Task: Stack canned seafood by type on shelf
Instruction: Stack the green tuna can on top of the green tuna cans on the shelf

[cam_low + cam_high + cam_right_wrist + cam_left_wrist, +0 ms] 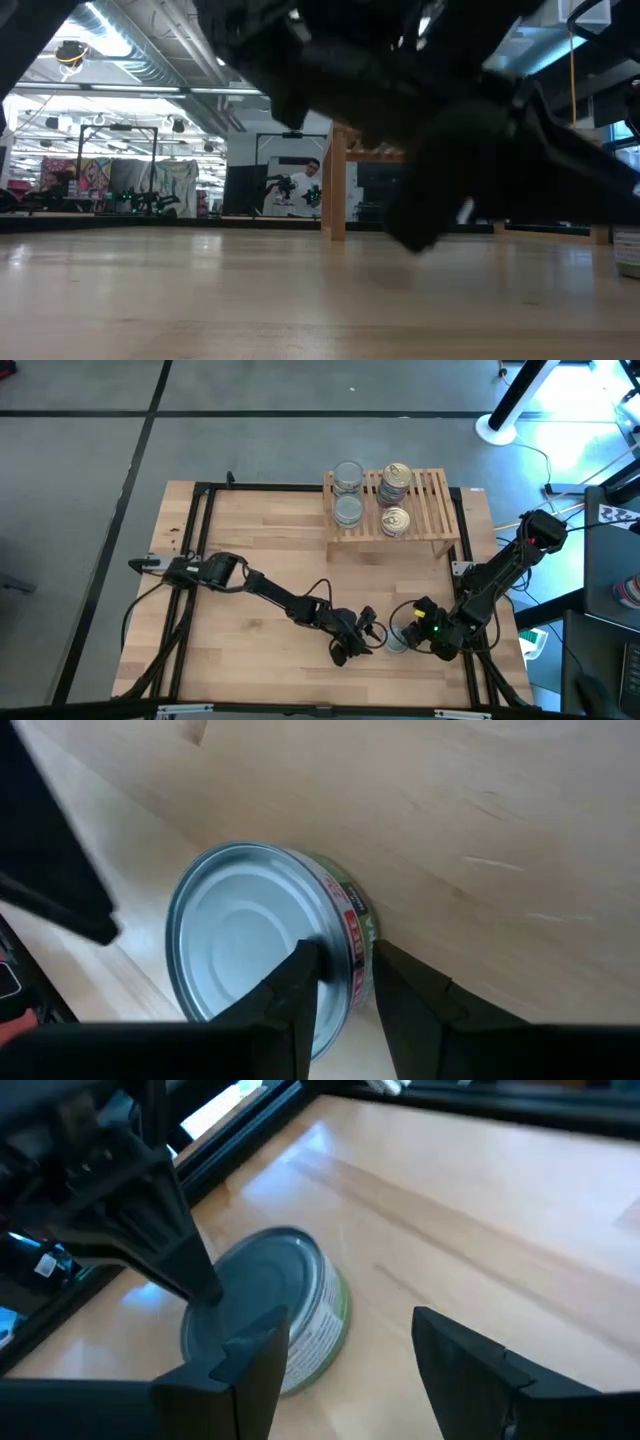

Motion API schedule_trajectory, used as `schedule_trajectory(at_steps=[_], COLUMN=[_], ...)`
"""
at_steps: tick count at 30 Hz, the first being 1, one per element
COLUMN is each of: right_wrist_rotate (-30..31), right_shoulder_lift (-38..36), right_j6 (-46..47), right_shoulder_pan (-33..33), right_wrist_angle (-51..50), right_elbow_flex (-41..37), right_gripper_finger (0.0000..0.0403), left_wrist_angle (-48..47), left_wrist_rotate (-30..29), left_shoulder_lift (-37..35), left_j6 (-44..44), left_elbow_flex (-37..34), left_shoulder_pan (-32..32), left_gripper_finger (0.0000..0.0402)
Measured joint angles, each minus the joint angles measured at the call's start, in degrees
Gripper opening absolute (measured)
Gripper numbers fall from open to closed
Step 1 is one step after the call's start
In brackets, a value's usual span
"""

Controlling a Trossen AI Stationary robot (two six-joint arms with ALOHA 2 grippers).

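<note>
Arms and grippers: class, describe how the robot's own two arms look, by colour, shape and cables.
Both arms are black and slender, jointed in segments, with black cables looping alongside. The left gripper has flat, angular black fingers. The right gripper shows a small green light and a yellow patch higher up.

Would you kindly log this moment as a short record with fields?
shelf: light-wood slatted rack at the table's far edge
cans on shelf: silver-topped cans on its left part, gold-topped cans to their right
loose can: standing upright on the table, near side
right claw: part open at that can's rim
left claw: open, beside the same can
</note>
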Motion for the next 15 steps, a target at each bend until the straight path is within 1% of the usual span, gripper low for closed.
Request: schedule_trajectory(at_steps=[5, 8, 11, 15], right_wrist_rotate=[0.07, 0.11, 0.14, 0.70], right_shoulder_lift=[0.04, 0.04, 0.04, 0.02], right_j6=[0.33, 0.45, 0.57, 0.55], right_shoulder_pan=[0.00, 0.00, 0.00, 0.00], right_wrist_angle=[0.59, 0.89, 0.98, 1.07], right_elbow_flex=[-0.03, -0.04, -0.04, -0.04], right_gripper_finger=[0.0099, 0.0094, 0.0070, 0.0019], left_wrist_angle=[2.90, 3.39, 3.86, 4.00], left_wrist_rotate=[-1.48, -1.78, -1.84, -1.86], left_shoulder_lift=[0.96, 0.99, 1.03, 1.03], left_j6=[4.10, 4.98, 4.67, 4.69], left_elbow_flex=[-0.02, -0.02, -0.02, -0.02], left_shoulder_pan=[0.11, 0.16, 0.26, 0.26], left_gripper_finger=[0.0210, 0.0210, 0.0210, 0.0210])
